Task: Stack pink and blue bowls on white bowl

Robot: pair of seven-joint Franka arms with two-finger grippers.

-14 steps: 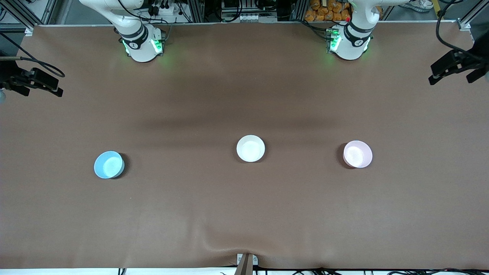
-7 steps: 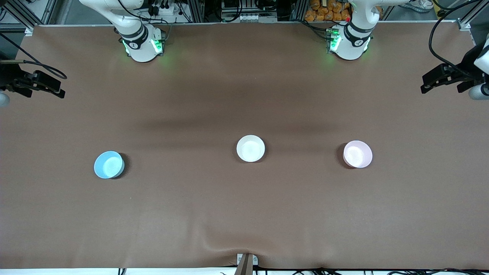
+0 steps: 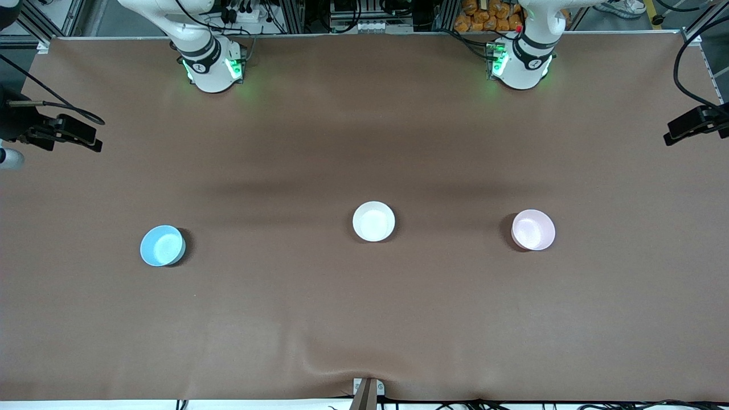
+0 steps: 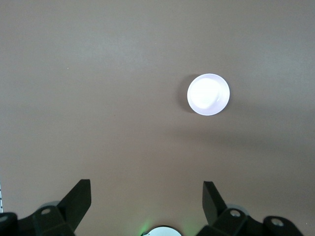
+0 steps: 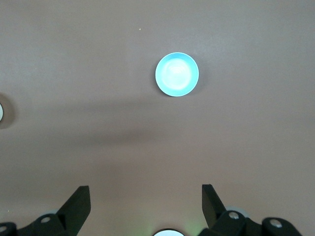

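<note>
Three bowls sit apart in a row on the brown table. The white bowl (image 3: 373,221) is in the middle. The pink bowl (image 3: 533,229) is toward the left arm's end and the blue bowl (image 3: 162,245) toward the right arm's end. My left gripper (image 3: 692,125) hangs high over the table's edge at the left arm's end. It is open and empty (image 4: 146,196), with the pink bowl (image 4: 208,94) below it. My right gripper (image 3: 62,132) hangs high over the opposite end. It is open and empty (image 5: 146,199), with the blue bowl (image 5: 177,74) below it.
The brown table cover (image 3: 364,319) has a slight wrinkle near the front camera's edge, by a small bracket (image 3: 367,390). The two arm bases (image 3: 213,65) (image 3: 521,60) stand along the table's edge farthest from the front camera. A sliver of the white bowl (image 5: 1,112) shows in the right wrist view.
The left gripper has swung outward toward the table's edge at its own end. The right gripper has drifted slightly. The bowls have not moved.
</note>
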